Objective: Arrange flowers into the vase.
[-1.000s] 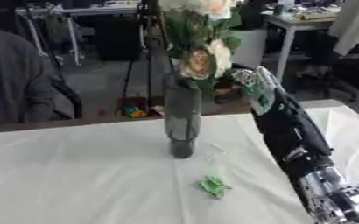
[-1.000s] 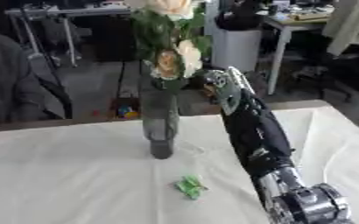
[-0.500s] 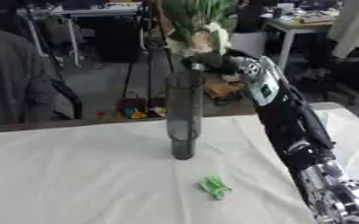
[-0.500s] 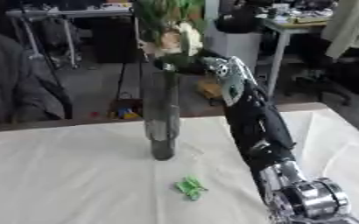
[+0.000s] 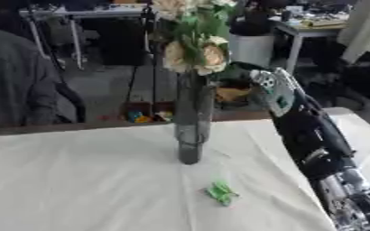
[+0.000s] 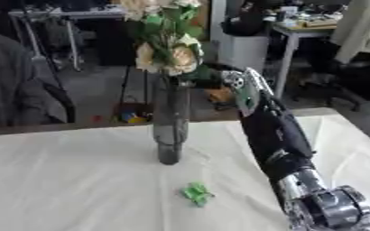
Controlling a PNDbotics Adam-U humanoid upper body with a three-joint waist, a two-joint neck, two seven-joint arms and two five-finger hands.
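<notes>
Right hand at the bouquet, vase on the white cloth.

Right hand raised beside the cream roses; fingers hidden behind leaves, grip cannot be told. Left of the hand, the stems stand in a tall dark glass vase. Below the hand, nearer the robot, a small green leaf scrap lies on the tablecloth. No legible writing.

Green scrap alone before vase
</notes>
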